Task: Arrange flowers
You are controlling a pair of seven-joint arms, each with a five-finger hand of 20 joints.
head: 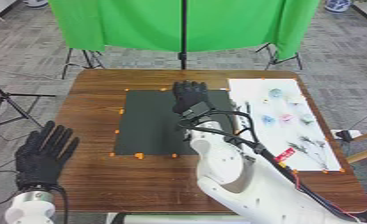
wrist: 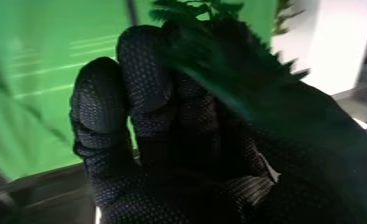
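Over the far edge of the black mat (head: 148,122) is my right hand (head: 190,92). In the right wrist view, my right hand (wrist: 144,75) has its fingers and thumb pinched on a green leafy sprig (wrist: 206,62); its leaf tips stick up past the fingertips and its lower end is hidden by the glove. Small blue (head: 268,120) and pink flowers (head: 286,118), plus several leafy sprigs (head: 318,150), lie on the white sheet (head: 250,87). My left hand (head: 39,160), fingers straight and spread, is at the table's left edge.
The brown wooden table (head: 91,105) carries small orange markers around the mat and sheet. A red tag (head: 285,154) is beside the right forearm's cables. Behind the table stand a green backdrop (head: 126,25) and its black pole; a tripod (head: 6,95) is at the left.
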